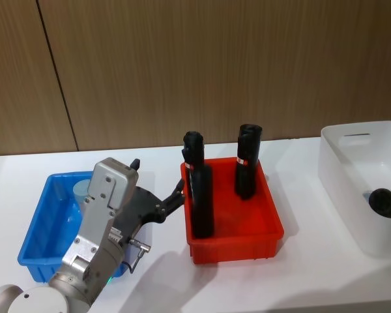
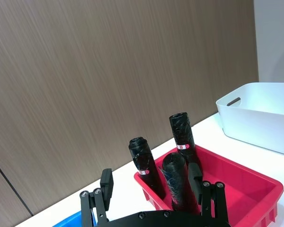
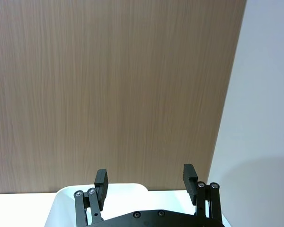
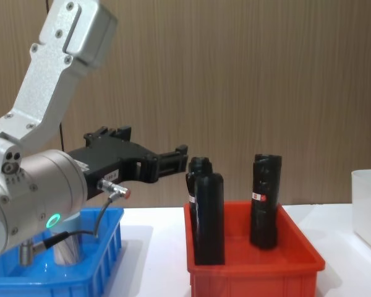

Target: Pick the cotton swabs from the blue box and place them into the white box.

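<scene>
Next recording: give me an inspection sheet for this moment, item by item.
Surface: white table.
Job's things: blue box at the robot's left holds a cotton swabs jar; white box at the right.
Clutter: red bin between them with black bottles.
End effectors: left end effector open, empty, above the gap between the blue box and the red bin; right end effector open, empty, short of the white box.
Cables: thin grey cable on the left wrist.
Surroundings: wood-panel wall.
</scene>
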Controlling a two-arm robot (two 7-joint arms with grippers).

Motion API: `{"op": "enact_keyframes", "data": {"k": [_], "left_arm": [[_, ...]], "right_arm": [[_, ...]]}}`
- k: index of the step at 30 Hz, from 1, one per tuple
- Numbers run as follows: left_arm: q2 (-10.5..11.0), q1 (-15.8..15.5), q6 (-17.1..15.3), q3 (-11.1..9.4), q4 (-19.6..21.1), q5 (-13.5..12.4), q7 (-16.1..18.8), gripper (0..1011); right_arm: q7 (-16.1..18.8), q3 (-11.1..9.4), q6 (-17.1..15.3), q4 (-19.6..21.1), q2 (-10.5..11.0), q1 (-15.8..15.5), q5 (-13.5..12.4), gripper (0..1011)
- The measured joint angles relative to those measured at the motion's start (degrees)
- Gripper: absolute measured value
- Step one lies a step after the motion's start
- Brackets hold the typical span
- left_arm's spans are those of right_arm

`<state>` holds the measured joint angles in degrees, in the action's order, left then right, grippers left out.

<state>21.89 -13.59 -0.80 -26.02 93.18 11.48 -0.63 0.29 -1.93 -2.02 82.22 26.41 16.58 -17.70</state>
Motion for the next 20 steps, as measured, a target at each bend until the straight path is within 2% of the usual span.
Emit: {"op": "enact_keyframes", "data": {"k": [20], "left_arm": [[0.00, 0.00, 0.00, 0.00, 0.00, 0.00, 0.00, 1000]], "right_arm": [[-0.05, -0.09, 0.06, 0.05, 0.04, -0.09, 0.00, 1002]]}}
